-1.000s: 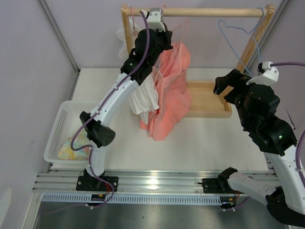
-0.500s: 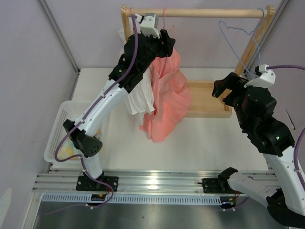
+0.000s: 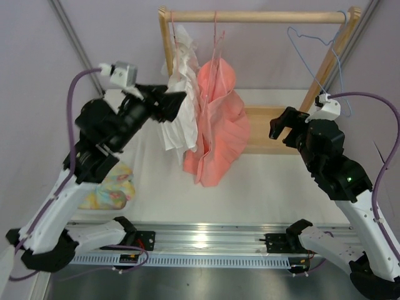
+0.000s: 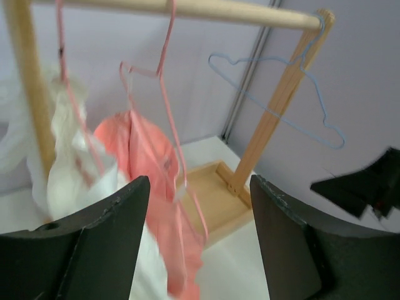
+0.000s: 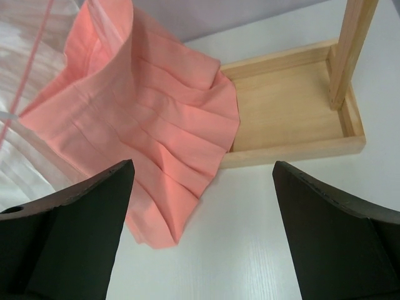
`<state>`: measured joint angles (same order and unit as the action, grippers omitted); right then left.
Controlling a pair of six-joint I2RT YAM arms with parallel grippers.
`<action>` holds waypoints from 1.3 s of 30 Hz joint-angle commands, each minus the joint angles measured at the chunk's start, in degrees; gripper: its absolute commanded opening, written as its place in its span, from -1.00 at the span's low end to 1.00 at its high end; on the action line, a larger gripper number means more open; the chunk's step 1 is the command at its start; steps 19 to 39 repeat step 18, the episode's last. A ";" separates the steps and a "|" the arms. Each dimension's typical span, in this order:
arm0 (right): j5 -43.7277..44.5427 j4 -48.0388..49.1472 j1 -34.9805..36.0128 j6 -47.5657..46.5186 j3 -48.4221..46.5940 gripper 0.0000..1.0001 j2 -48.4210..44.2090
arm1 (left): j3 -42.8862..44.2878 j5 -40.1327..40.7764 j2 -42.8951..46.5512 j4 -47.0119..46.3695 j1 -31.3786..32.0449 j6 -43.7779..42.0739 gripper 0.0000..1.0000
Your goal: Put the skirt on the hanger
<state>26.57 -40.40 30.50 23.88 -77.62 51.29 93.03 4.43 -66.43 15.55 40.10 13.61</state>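
Well, the white table (image 3: 275, 181) sits in a pale lilac booth, with a wooden rack at the back. The rack's rail (image 3: 262, 16) runs across the top and its base tray (image 3: 272, 134) lies flat on the table.

The skirt (image 3: 219, 125) hangs from the pink hanger (image 3: 215, 34), whose hook is over the rail, just beside a white garment (image 3: 180, 106) on its left. How the skirt is fastened to the wire I can't quite make out, as the left wrist view is blurred. A blue hanger (image 3: 299, 53) hangs bare at the rail's right end, well apart from the skirt.

Bare table lies in front of the rack and to the right of the skirt, between it and the right gripper (image 3: 282, 127). That gripper hovers by the tray's near edge with its jaws wide and nothing in them. The left gripper (image 3: 174, 100) is near the white garment, jaws spread and empty.

A second ago the left gripper was up against the rail at the hanger's hook. It has since drawn back to the left, away from the hanger. The right arm has barely shifted.
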 commanded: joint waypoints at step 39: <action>-3.46 3.93 -0.53 3.01 19.97 0.99 -6.46 | -40.74 8.49 32.33 12.66 0.51 5.99 0.40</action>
